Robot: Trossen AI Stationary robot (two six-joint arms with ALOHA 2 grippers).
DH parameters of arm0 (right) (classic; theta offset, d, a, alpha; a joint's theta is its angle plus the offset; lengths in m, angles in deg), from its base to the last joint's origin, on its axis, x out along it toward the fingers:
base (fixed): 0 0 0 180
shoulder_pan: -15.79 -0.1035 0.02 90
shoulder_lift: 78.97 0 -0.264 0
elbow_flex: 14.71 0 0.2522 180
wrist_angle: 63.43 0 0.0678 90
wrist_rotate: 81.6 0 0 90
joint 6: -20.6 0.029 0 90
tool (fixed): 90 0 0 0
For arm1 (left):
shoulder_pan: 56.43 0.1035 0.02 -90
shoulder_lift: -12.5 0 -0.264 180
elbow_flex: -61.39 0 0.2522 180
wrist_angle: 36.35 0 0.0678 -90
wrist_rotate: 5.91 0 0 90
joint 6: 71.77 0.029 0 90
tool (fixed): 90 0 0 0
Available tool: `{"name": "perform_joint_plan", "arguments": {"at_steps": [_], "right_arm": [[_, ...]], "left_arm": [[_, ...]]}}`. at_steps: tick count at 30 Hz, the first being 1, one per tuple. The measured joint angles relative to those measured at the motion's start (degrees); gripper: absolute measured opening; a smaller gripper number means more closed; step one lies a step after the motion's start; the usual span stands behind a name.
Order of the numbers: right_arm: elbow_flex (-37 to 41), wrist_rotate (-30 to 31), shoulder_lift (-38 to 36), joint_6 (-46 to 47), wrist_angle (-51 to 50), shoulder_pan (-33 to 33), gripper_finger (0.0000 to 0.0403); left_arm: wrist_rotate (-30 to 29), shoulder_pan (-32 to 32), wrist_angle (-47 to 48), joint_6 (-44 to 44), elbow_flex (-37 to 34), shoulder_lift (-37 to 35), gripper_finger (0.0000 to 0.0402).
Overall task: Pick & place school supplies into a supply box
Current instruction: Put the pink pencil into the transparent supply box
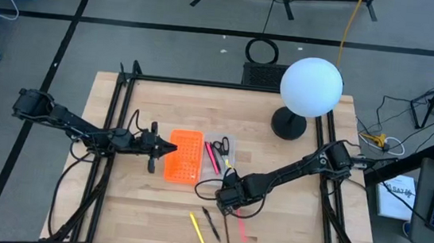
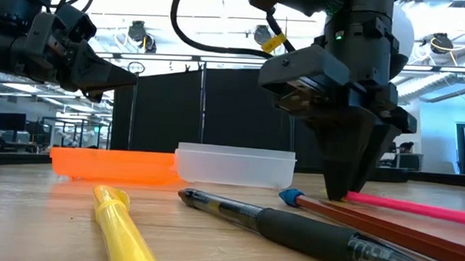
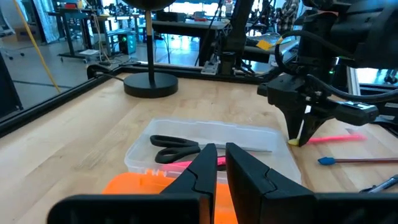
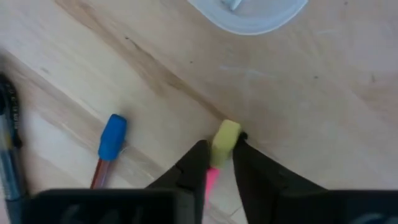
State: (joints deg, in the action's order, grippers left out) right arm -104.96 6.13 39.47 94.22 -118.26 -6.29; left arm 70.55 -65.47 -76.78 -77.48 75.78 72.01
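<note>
The left gripper (image 1: 173, 148) hovers over the orange lid (image 1: 184, 156), fingers nearly closed and empty. Scissors (image 1: 221, 145) and a pink pen (image 1: 212, 158) lie in the clear tray (image 1: 229, 141). The right gripper (image 1: 227, 205) pinches a yellow-capped pink pen (image 4: 224, 142) near the tray.

My overhead looks straight down on the desk (image 1: 289, 200); my low camera sits level; both share the supply box (image 1: 198, 155).
</note>
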Motion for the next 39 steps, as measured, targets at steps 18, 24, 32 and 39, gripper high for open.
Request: {"name": "perform_joint_plan", "arguments": {"at_steps": [18,24,32,39], "right_arm": [[0.5,-0.9,-12.0,-1.9,7.3,-0.4,0.0017],[0.5,7.8,-20.0,-4.3,18.9,0.6,0.0017],[0.3,21.8,-26.6,-8.5,23.7,11.0,0.0017],[0.2,19.2,-22.4,-11.7,23.7,20.7,0.0017]], "left_arm": [[0.5,0.0,0.1,-1.2,0.0,0.0,0.0042],[0.5,0.0,0.1,-1.3,0.0,0.0,0.0042],[0.5,0.0,0.0,-2.4,0.0,0.0,0.0042],[0.5,0.0,-0.1,-2.1,0.0,0.0,0.0042]]}}
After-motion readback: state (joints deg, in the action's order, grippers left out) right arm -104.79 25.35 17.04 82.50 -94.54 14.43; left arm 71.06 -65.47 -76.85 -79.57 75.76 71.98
